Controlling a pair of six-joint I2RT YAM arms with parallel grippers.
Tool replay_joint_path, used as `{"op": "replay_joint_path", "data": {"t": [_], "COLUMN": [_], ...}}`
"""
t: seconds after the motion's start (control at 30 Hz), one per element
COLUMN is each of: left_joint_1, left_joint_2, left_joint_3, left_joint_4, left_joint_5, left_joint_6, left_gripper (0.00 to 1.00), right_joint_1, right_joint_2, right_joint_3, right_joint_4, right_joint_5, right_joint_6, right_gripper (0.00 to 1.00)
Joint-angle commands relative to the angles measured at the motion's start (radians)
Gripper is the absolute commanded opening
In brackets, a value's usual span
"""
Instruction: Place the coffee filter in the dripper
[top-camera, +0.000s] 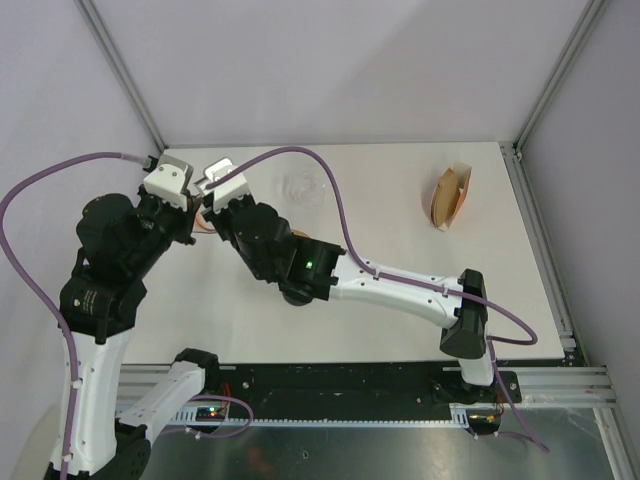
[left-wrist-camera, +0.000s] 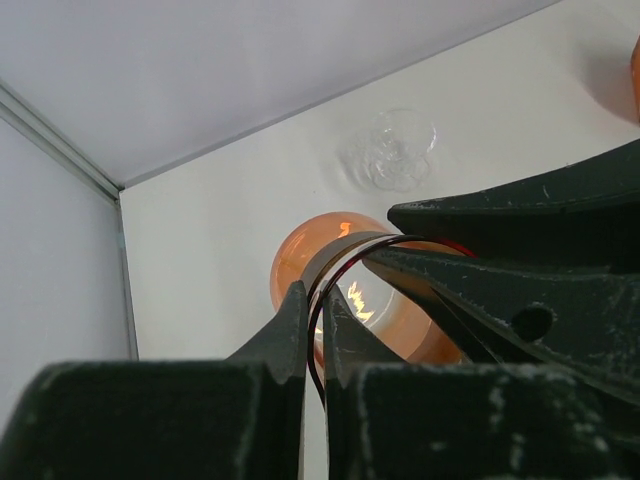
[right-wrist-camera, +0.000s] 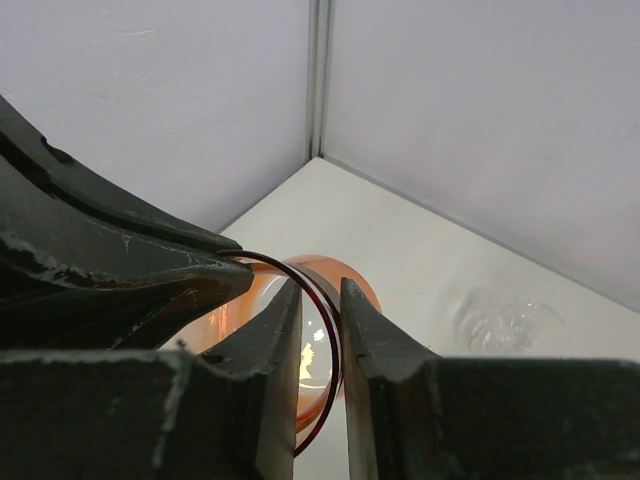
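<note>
The orange see-through dripper (left-wrist-camera: 300, 262) is held in the air above the back left of the table, and only a sliver of the dripper (top-camera: 203, 222) shows under both wrists from above. My left gripper (left-wrist-camera: 315, 296) is shut on its thin dark rim. My right gripper (right-wrist-camera: 320, 290) straddles the same rim of the dripper (right-wrist-camera: 350, 285), one finger inside and one outside. The jaws are narrow, with a slim gap still showing beside the rim. The brown coffee filter (top-camera: 447, 197) lies in its pale holder at the far right, away from both grippers.
A clear glass piece (top-camera: 303, 186) sits on the white table just right of the dripper; the glass piece (left-wrist-camera: 392, 150) is beyond my left fingers and the glass piece (right-wrist-camera: 510, 322) is right of my right fingers. Walls close off the back corner.
</note>
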Motion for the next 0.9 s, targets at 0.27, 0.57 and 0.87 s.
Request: {"op": "replay_joint_path", "data": {"t": [0.27,0.57,0.87], "left_joint_1": [-0.004,-0.004,-0.003], "left_joint_2": [-0.016,-0.011,-0.006], "left_joint_3": [0.074,0.077,0.118], "left_joint_4": [0.059,0.058,0.096], "left_joint_5": [0.097,0.014,-0.249], "left_joint_6": [0.011,0.01,0.002], "left_gripper": [0.2,0.48,0.91], "right_joint_1": [-0.035,-0.052,-0.112], "right_joint_2": [-0.018,-0.087,-0.168], "right_joint_3": [-0.017,-0.14,-0.189], "right_joint_4": [-0.039,0.129,0.192], "right_joint_5": [-0.089,-0.117,-0.124], "right_joint_6": [-0.139,-0.138,-0.103], "right_gripper": [0.0,0.0,0.0]}}
